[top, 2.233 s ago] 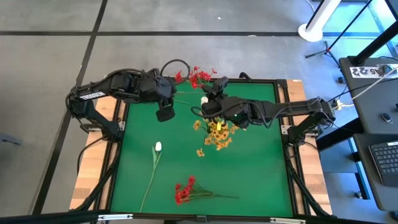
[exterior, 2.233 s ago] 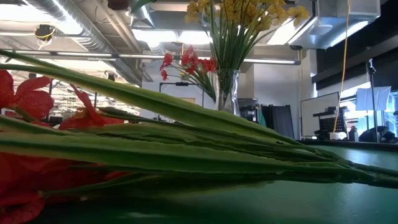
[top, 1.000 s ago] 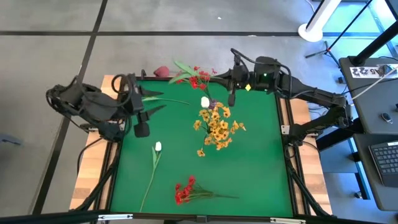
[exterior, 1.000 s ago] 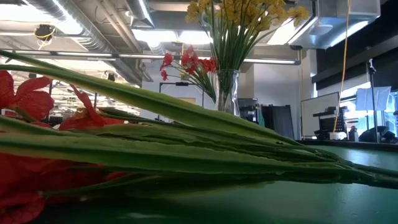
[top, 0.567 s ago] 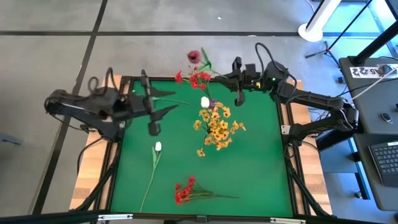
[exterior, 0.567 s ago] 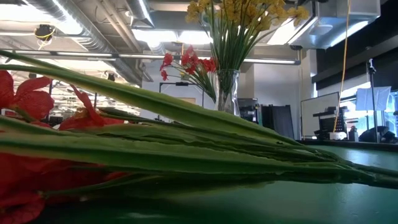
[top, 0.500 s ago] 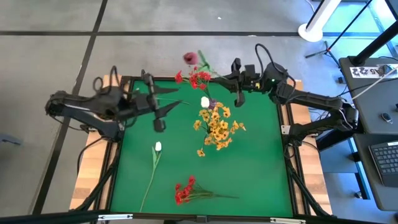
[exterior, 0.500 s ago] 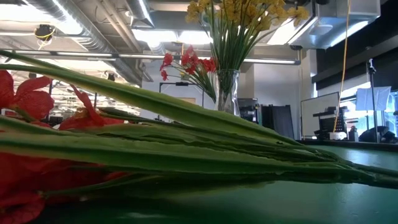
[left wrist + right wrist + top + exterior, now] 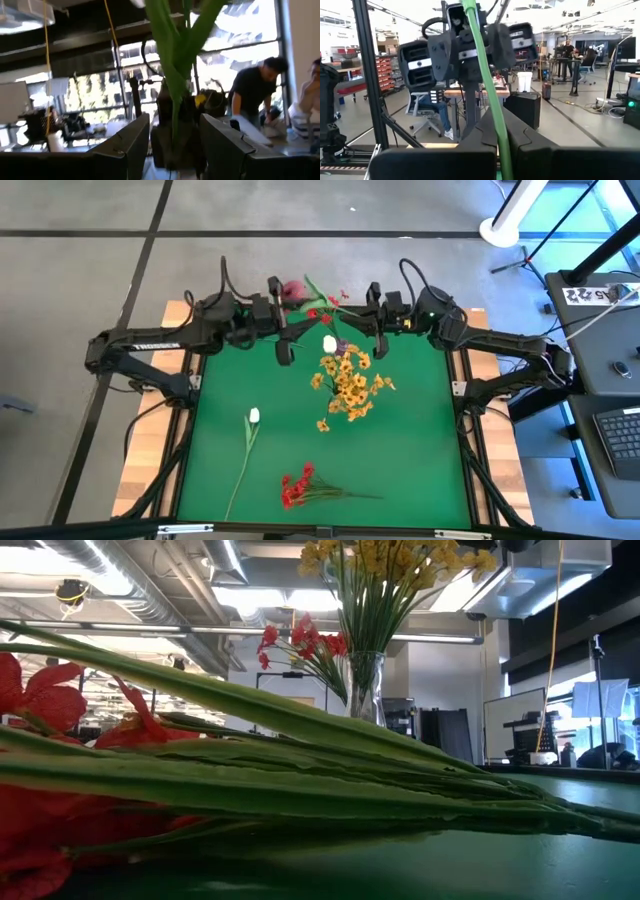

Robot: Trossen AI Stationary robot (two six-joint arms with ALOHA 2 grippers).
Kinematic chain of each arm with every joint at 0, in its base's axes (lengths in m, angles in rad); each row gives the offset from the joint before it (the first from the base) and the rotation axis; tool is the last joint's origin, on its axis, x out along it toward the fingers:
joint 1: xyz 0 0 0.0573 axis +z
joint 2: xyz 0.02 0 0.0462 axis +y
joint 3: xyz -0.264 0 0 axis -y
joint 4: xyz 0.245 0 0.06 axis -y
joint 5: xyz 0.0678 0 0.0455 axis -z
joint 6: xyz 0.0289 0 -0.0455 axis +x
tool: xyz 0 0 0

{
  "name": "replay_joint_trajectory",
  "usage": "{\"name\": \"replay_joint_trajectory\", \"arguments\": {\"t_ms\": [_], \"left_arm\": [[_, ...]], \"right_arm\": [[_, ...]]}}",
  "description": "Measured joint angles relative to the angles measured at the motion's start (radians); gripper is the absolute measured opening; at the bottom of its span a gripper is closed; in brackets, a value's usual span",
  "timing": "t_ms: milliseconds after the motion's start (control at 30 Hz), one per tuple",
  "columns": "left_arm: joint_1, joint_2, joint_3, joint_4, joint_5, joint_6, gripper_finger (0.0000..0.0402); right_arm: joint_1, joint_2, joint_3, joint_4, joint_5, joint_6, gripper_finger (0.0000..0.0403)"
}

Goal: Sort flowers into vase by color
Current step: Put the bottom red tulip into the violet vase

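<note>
We see both arms meet at the far edge of the green surface (image 9: 400,440). The left claw (image 9: 284,350) and the right claw (image 9: 378,345) face each other across a dark pink-maroon flower (image 9: 296,289) on a green stem (image 9: 487,90). In the right wrist view, the right claw's fingers are pressed together on that stem. In the left wrist view, the left claw's fingers (image 9: 125,145) stand apart either side of the stem's leaves, and we cannot tell whether they touch them.

Just beside the claws stands the vase (image 9: 365,685), holding yellow flowers (image 9: 350,385), with a red spray (image 9: 305,645) at its side. A white tulip (image 9: 254,416) and a red flower bunch (image 9: 297,485) lie on the near surface, well apart from the claws. In the low view, that bunch's leaves (image 9: 300,770) block most of the surface.

Compared with half a second ago, the left arm has swung inward to the flower, and the blossom has shifted left.
</note>
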Motion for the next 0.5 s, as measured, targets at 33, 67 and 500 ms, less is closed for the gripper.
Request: {"name": "replay_joint_trajectory", "arguments": {"t_ms": [33, 67, 500], "left_arm": [[0.003, 0.007, 0.000, 0.024, 0.011, -0.005, 0.0169], [0.006, 0.014, 0.000, 0.044, 0.020, -0.006, 0.0169], [0.013, 0.036, 0.000, 0.092, 0.016, -0.040, 0.0168]], "right_arm": [[0.000, 0.003, 0.000, 0.001, 0.000, -0.004, 0.0000], [0.000, 0.005, 0.000, -0.007, 0.000, -0.005, 0.0000], [-0.003, 0.037, -0.001, -0.042, 0.009, -0.016, 0.0000]]}}
